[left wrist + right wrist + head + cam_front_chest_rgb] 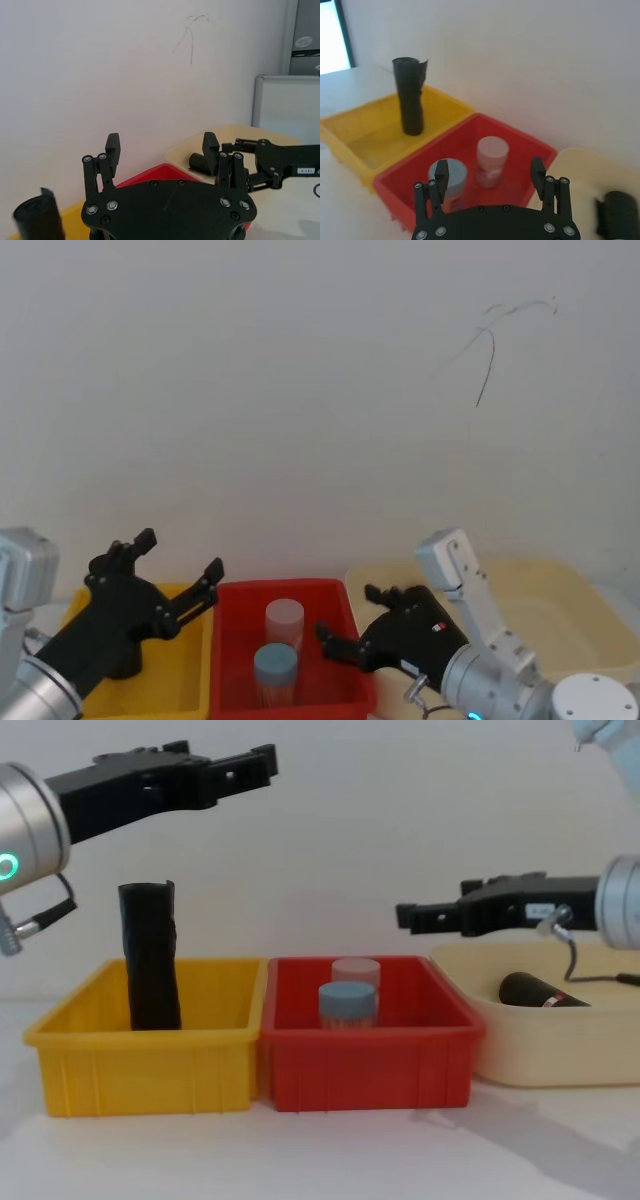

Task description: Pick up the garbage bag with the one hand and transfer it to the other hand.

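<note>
Garbage bag [540, 991] lay sideways in the cream tray [560, 1055]; I judged it light, firm, slippery, best gripped mid-roll. Left gripper [180, 555] and right gripper [348, 612] hovered, fingers spread, empty.

The white table [320, 1160] carries three containers in a row: a yellow bin [150, 1070] below the left gripper [255, 765], a red bin [365, 1070] touching it, below the gap between both grippers, and a cream tray [560, 1055] just beside the red bin, under the right gripper [410, 915].
</note>
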